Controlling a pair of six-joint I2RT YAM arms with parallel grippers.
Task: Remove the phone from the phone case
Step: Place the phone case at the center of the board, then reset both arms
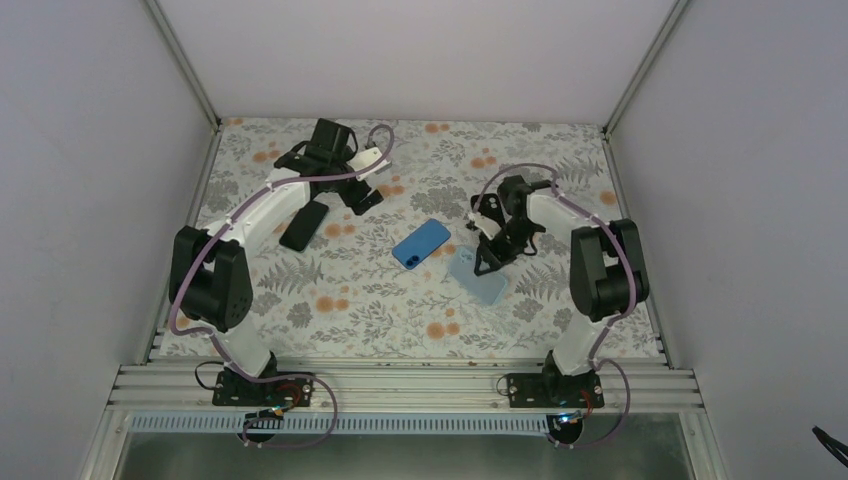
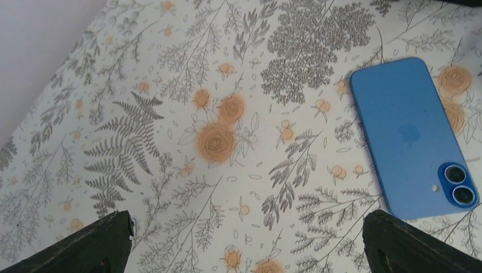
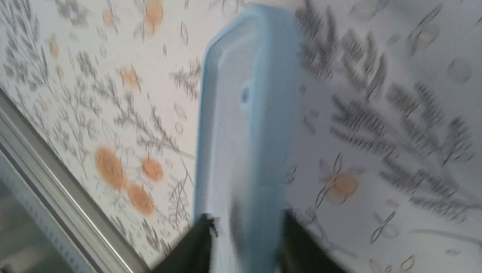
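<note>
The blue phone [image 1: 421,243] lies bare on the floral table, back up, with its camera lenses showing in the left wrist view [image 2: 412,136]. The empty light-blue phone case [image 1: 478,277] lies just right of it. My right gripper [image 1: 489,255] is at the case's far end. In the blurred right wrist view its fingers [image 3: 196,247] are opening around the near end of the case [image 3: 250,125]. My left gripper [image 1: 360,198] is wide open and empty at the back left, and the phone lies beyond its right finger [image 2: 409,244].
A black slab-shaped object [image 1: 304,225], a phone or a case, lies flat beside the left arm. White walls enclose the table on three sides. A metal rail [image 1: 400,385] runs along the near edge and shows in the right wrist view [image 3: 51,187].
</note>
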